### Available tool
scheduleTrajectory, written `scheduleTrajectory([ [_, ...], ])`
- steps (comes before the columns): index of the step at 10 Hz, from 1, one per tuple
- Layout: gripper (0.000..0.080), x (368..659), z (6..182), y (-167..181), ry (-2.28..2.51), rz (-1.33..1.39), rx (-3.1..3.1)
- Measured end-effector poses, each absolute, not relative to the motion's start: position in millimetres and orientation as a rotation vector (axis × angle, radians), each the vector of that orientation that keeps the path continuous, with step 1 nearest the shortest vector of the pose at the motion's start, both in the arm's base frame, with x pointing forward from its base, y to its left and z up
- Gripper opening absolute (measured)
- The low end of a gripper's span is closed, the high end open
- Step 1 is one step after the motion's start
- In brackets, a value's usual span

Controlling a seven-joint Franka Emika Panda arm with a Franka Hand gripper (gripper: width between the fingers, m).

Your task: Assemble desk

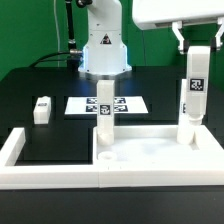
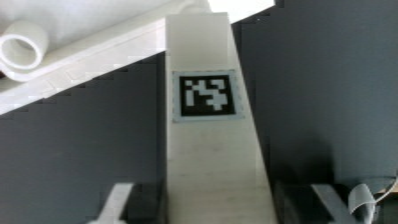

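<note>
The white tabletop (image 1: 150, 155) lies flat inside the border wall, at the front. One leg (image 1: 104, 115) stands upright on its left end in the exterior view. A second leg (image 1: 192, 95) stands upright at the tabletop's right end, and my gripper (image 1: 196, 42) holds a third leg, raised in front of it. In the wrist view this held leg (image 2: 206, 95) runs away from my gripper (image 2: 228, 205), tag facing the camera, with a finger (image 2: 121, 200) on each side. A round socket (image 2: 25, 50) of the tabletop shows beside it. A fourth leg (image 1: 41, 109) lies on the black table at the left.
The low white U-shaped border wall (image 1: 20, 150) runs along the front and sides of the black table. The marker board (image 1: 128, 104) lies behind the standing leg. The robot base (image 1: 104, 50) stands at the back centre.
</note>
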State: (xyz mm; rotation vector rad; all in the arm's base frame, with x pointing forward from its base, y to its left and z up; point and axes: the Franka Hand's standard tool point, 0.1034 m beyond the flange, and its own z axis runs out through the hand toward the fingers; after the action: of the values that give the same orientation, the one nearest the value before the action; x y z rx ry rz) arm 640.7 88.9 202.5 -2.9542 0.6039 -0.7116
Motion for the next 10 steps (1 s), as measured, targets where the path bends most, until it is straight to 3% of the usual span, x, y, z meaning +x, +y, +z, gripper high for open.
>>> scheduleTrajectory([
  [4,0.0287,647,185.1,99,0.527,-0.771,-2.996],
  [10,0.0287,647,183.4,99,0.54,-0.76,-2.989],
])
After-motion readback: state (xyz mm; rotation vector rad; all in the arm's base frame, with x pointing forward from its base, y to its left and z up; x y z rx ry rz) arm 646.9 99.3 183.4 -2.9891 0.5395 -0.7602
